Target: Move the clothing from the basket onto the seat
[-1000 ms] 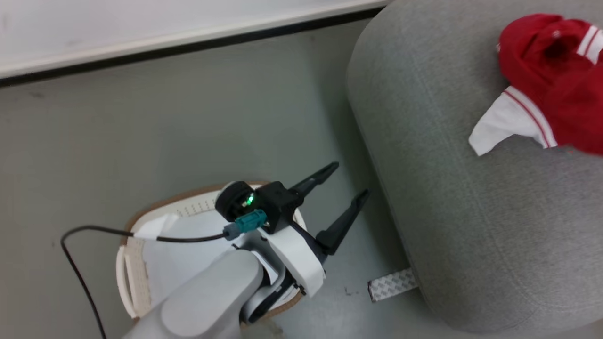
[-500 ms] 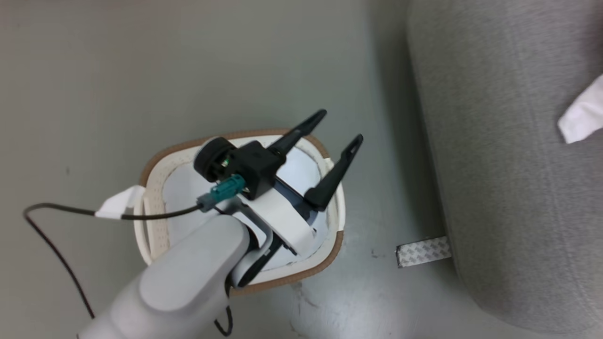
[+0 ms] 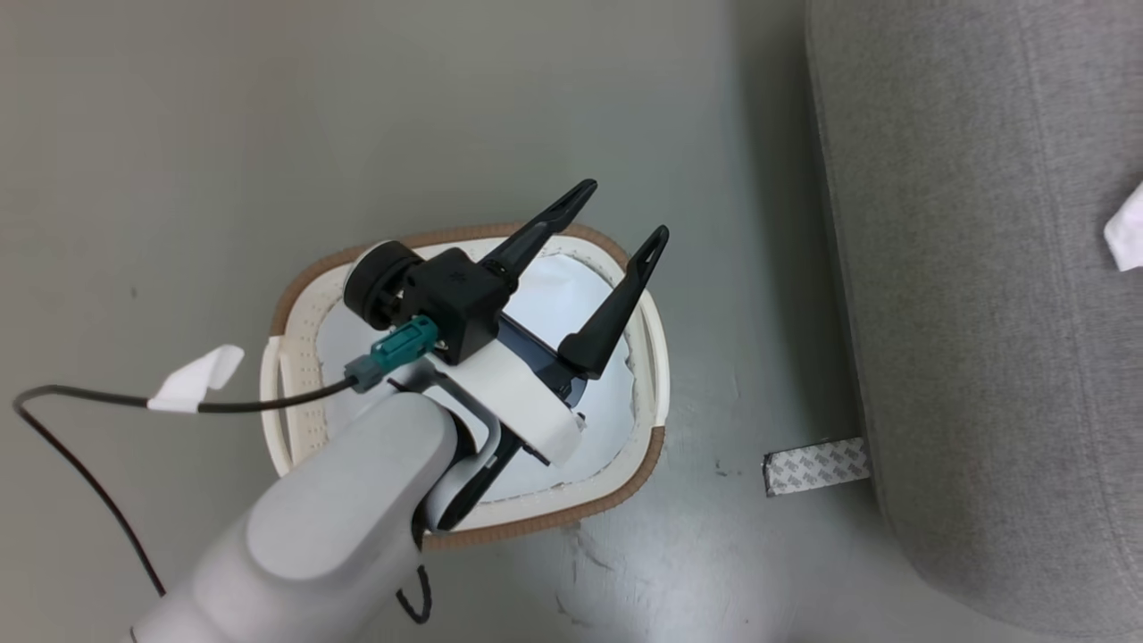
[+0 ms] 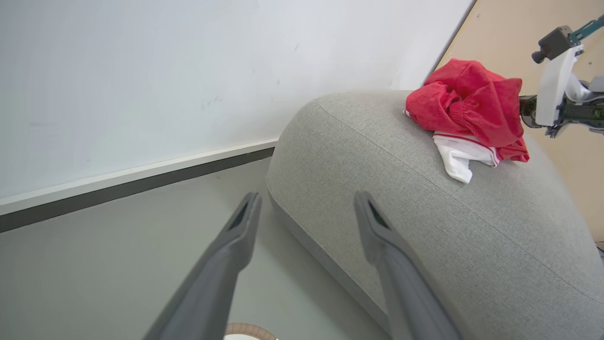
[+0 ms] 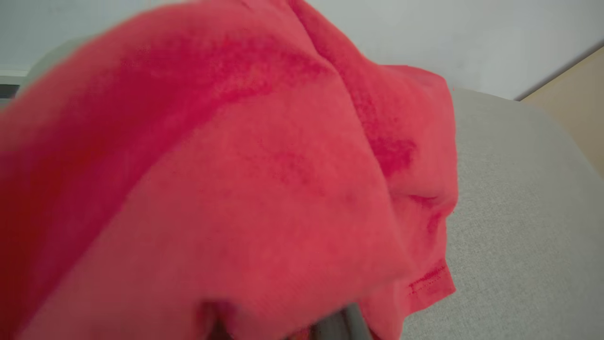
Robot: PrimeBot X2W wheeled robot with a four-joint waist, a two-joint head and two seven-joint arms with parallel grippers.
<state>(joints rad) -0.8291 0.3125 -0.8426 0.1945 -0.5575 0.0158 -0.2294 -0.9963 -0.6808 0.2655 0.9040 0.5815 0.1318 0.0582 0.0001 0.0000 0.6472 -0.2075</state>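
The basket [image 3: 554, 522], cream with a brown rim, stands on the floor with just a pale liner [image 3: 571, 295] inside. My left gripper [image 3: 623, 211] hangs open and empty above it, fingers pointing toward the seat [image 3: 982, 313]. In the left wrist view the same gripper [image 4: 306, 198] points at the grey seat [image 4: 424, 226], where the red and white clothing [image 4: 467, 113] is heaped on top. My right arm's wrist [image 4: 554, 85] sits right behind that heap. The clothing [image 5: 236, 189] drapes over my right fingers, which are shut on it.
A patterned tape patch [image 3: 817, 466] lies on the floor by the seat's base. A black cable with a white tag [image 3: 192, 379] loops left of the basket. A white wall with a dark baseboard [image 4: 132, 179] runs behind; a tan panel [image 4: 519, 28] stands beyond the seat.
The head camera has swung, so the basket now sits mid-picture and the red heap has slid off the right edge. My left gripper stays open over the basket.
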